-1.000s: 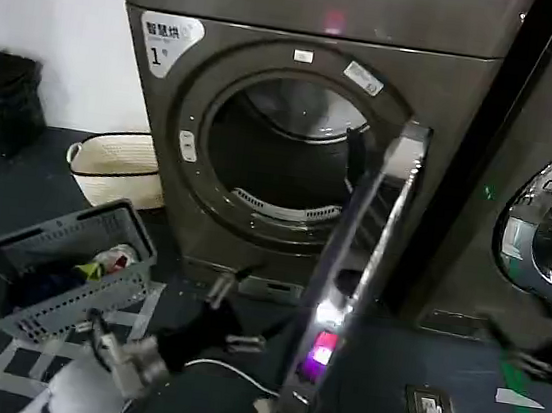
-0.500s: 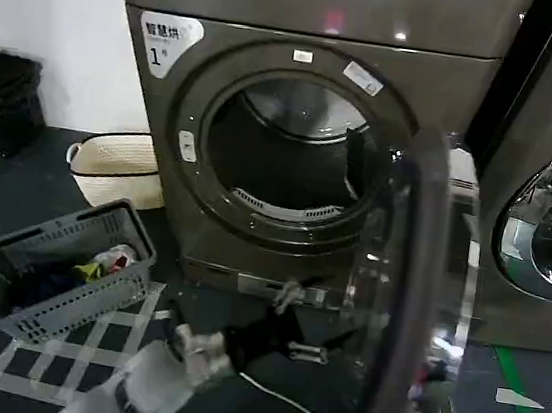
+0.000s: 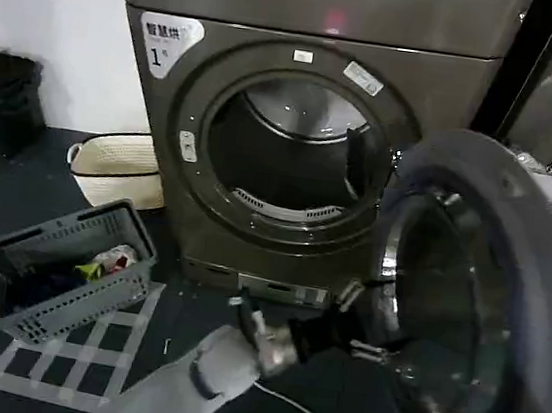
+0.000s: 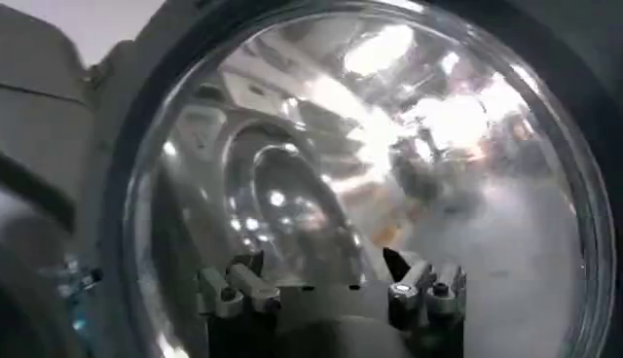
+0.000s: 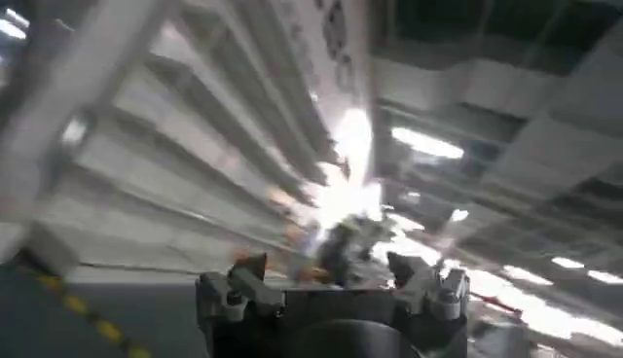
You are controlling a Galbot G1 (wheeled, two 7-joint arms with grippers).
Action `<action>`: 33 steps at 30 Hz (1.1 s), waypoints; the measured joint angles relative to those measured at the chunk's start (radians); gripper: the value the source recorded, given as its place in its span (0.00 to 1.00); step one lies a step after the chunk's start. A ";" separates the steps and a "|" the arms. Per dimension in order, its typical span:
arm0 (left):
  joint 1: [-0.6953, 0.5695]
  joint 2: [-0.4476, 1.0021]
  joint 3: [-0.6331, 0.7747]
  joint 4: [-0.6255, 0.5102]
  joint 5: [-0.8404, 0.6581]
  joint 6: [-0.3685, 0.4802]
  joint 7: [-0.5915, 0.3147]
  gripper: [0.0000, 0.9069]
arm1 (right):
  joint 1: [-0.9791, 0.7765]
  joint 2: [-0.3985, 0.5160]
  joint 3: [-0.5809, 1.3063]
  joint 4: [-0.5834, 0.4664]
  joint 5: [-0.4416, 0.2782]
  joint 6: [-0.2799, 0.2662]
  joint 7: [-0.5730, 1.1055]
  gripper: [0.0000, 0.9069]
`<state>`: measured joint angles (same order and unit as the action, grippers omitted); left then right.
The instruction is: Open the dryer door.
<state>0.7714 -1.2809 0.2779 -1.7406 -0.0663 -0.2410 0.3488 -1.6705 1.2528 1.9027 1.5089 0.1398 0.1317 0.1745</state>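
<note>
Swinging wide on its right-hand hinge, the door [image 3: 467,290] stands well clear of the drum mouth [image 3: 283,147], its grey inner rim and glass bulge facing the left gripper [image 3: 360,326], which sits just at the glass's lower left edge with its fingers spread and holding nothing. The left arm is plainly the nearer one, and any further push would go rightward, away from the drum. From the left wrist, the glass [image 4: 370,165] looms right beyond the parted fingers [image 4: 238,287]; the right gripper [image 5: 331,292], also spread and empty, faces a blurred ceiling and a pale ribbed structure.
</note>
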 joint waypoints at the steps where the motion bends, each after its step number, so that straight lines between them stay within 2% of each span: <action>1: -0.011 -0.013 0.007 0.013 0.001 0.000 0.000 1.00 | -0.002 -0.005 0.012 -0.019 -0.008 0.010 0.008 1.00; 12: -0.104 -0.143 0.054 0.144 0.015 0.000 -0.007 1.00 | -0.043 -0.029 0.085 -0.167 -0.013 0.098 0.039 1.00; 16: -0.132 -0.185 0.058 0.189 0.019 0.002 -0.016 1.00 | -0.063 -0.045 0.109 -0.203 -0.011 0.107 0.059 1.00; 19: -0.152 -0.216 0.059 0.225 0.017 0.005 -0.023 1.00 | -0.079 -0.059 0.127 -0.221 -0.011 0.119 0.062 1.00; 26: -0.185 -0.271 0.058 0.296 0.017 0.002 -0.024 1.00 | -0.111 -0.085 0.173 -0.270 -0.009 0.193 0.055 1.00; 33: -0.203 -0.310 0.049 0.329 0.023 0.004 -0.024 1.00 | -0.116 -0.092 0.185 -0.284 -0.009 0.207 0.050 1.00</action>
<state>0.5684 -1.5911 0.3270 -1.4112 -0.0432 -0.2366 0.3246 -1.7868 1.1611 2.0874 1.2249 0.1311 0.3388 0.2242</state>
